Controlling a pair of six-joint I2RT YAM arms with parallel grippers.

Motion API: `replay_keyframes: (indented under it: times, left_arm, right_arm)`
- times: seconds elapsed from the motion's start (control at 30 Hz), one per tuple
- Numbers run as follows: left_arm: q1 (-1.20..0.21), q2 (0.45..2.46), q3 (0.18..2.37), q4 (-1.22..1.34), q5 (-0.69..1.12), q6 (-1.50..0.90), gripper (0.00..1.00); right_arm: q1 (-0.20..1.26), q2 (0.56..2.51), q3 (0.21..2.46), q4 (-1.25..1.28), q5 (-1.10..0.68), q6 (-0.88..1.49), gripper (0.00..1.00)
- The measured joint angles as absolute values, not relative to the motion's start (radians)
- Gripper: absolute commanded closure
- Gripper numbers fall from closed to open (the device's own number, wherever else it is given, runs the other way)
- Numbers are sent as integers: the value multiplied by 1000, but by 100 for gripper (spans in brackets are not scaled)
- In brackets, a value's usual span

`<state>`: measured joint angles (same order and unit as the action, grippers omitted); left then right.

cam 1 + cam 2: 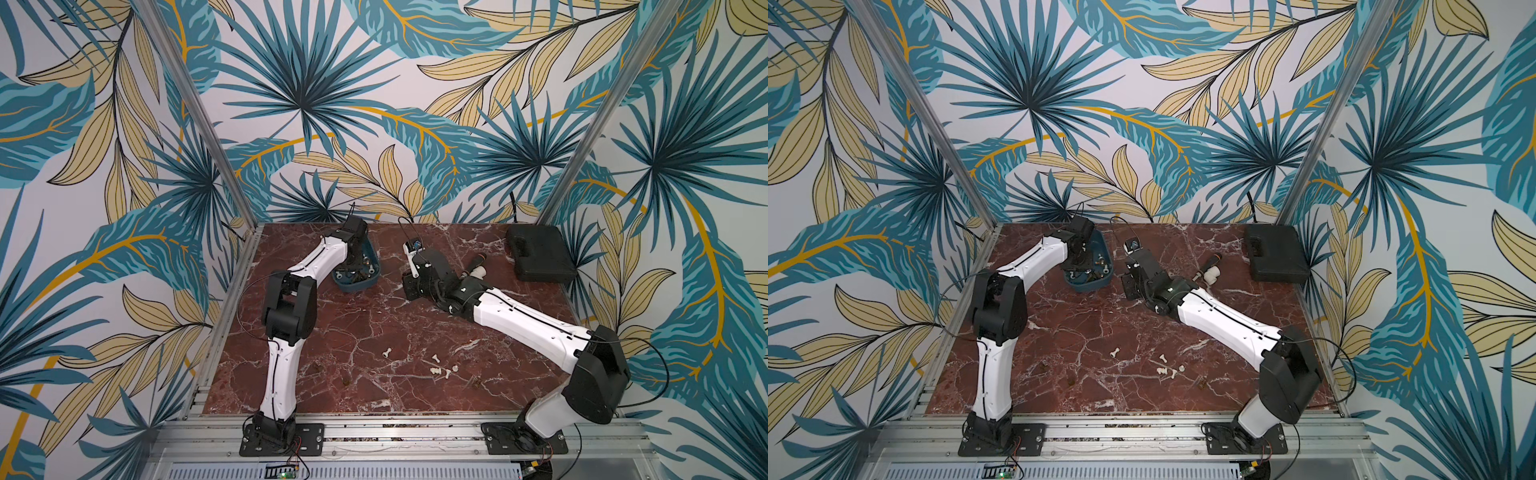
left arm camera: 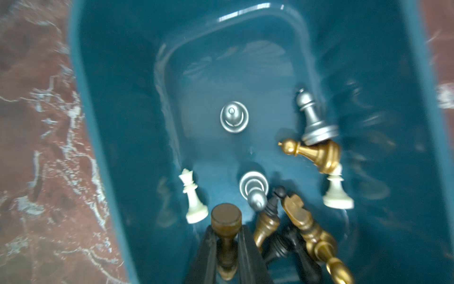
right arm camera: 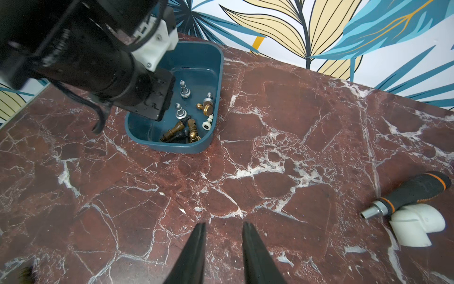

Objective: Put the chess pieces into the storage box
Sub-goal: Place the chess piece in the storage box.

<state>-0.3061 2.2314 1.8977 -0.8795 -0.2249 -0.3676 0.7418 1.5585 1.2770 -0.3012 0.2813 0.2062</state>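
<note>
The red-brown marble tabletop [image 1: 353, 324] fills the cell floor. Take twelve o'clock as the back wall and six as the arm bases.

The left arm [image 1: 286, 307] rises at seven o'clock and bends toward eleven. In both top views its wrist covers the far left part of the storage box [image 1: 357, 284]. The right arm [image 1: 519, 316] reaches in from five o'clock toward the centre back and hides the marble beneath it. A flat black hard case [image 1: 540, 253] lies in the two-o'clock corner, well apart from the rest.

The teal storage box sits open-topped at eleven o'clock. The left gripper [image 2: 226, 230] is down inside it, its fingers pinching the stem of a dark brown piece [image 2: 226, 216] in a blurred wrist view. The right gripper [image 3: 223, 226] hovers over bare marble at the box's three o'clock, jaws parted with nothing between them.

At one o'clock, between the right wrist and the case, lies a black-handled tool [image 3: 417, 191]. A white elbow fitting [image 3: 415, 226] sits against its handle.

Silver, gold, white and black chess pieces [image 3: 189, 118] lie in the box, mostly toward its near end. Loose white pieces [image 1: 442, 370] sit at about six o'clock, one [image 1: 387, 352] apart from the cluster. Dark pieces [image 1: 1043, 365] blend into the marble beside the left forearm.
</note>
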Motion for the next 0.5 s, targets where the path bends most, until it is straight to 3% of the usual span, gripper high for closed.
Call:
replay_keyframes:
  times: [0.1,0.3,0.5]
  left_arm:
    - [-299,2262,1926,-902,-226,-368,67]
    - [-293,2236,1937,-937,-228,-367,65]
    - [-293,2017,1837,-924,-214,-374,64]
  right_arm:
    - [742,1527,1251,-325,273,213,68]
    - [742,1417,1148,-368,156,205,67]
    - [837,1342,1043,-376,-36,138,61]
